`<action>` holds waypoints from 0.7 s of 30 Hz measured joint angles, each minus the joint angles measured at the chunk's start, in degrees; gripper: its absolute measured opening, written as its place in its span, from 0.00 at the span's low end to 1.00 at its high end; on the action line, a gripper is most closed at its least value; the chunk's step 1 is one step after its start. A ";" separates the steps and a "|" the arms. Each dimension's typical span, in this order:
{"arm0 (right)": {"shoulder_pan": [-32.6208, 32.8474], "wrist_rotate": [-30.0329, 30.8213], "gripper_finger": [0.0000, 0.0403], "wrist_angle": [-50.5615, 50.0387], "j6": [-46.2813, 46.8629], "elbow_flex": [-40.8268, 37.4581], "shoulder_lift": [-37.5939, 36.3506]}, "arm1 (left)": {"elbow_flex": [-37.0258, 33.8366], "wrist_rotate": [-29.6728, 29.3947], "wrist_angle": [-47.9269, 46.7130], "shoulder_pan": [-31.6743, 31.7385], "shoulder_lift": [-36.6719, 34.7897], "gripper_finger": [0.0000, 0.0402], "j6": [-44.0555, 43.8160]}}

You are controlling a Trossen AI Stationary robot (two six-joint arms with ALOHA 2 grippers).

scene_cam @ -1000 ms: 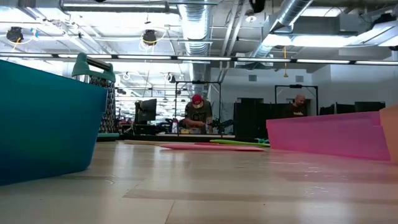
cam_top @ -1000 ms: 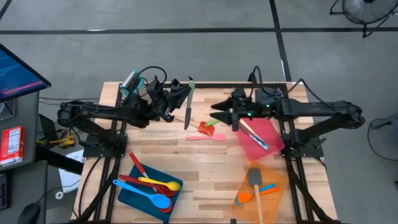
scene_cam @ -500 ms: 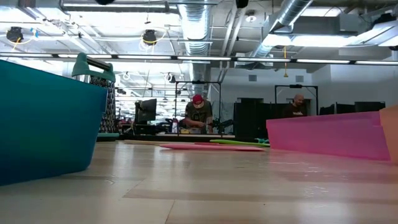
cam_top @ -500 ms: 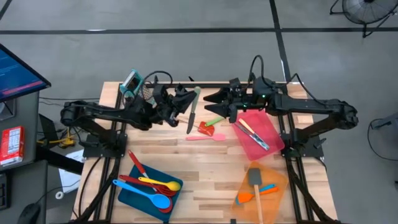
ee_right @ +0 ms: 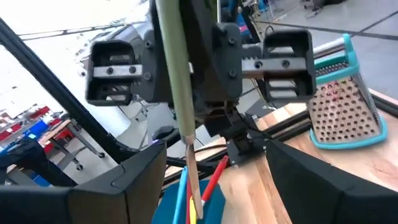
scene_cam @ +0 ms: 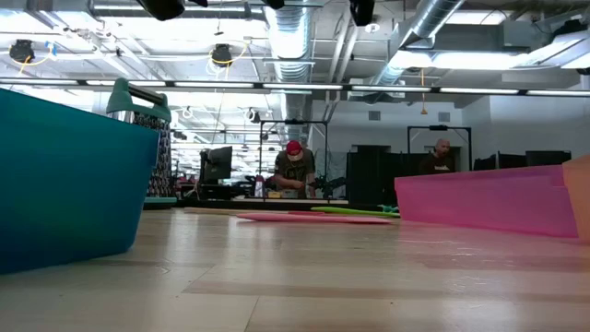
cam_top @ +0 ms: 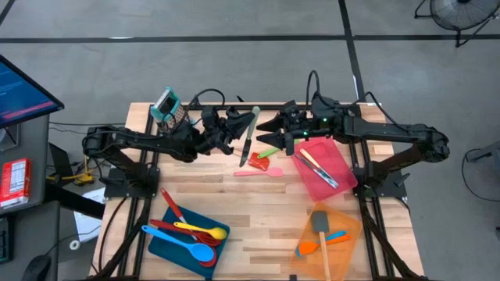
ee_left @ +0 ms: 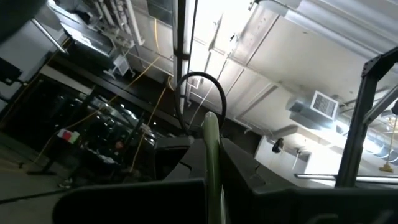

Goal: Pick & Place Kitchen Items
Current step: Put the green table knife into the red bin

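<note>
Green utensil (ee_right: 177,93) ends cut off, right wrist view

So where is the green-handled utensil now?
High view: the green-handled utensil is held in the left gripper above the table's far middle, facing the open right gripper.

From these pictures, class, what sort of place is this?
Probably a robotics lab or workshop: bare ceiling ducts, people at workstations behind, and a wooden table framed by two robot arms.
</note>
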 joint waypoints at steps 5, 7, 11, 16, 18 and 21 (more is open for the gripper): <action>-0.68 -2.97 0.67 2.00 -0.01 0.00 -0.02 | 0.00 0.02 -0.71 0.00 0.27 0.00 -1.56; -0.96 -3.03 0.67 1.78 0.03 0.00 -0.02 | 0.00 0.02 -1.00 0.00 0.43 0.00 -1.69; -1.32 -4.40 0.67 2.15 0.08 0.07 0.91 | 0.65 1.00 -1.16 0.00 1.28 0.00 -3.22; -1.79 -6.56 0.67 2.51 1.53 0.07 2.66 | 4.26 3.06 -1.12 0.00 4.51 0.00 -3.50; -1.78 -7.16 0.67 2.19 2.11 0.02 3.29 | 5.03 3.05 -1.19 0.00 5.77 0.00 -3.60; -1.79 -7.24 0.66 1.39 2.12 0.09 3.43 | 5.59 3.08 -1.15 0.00 7.19 0.00 -4.47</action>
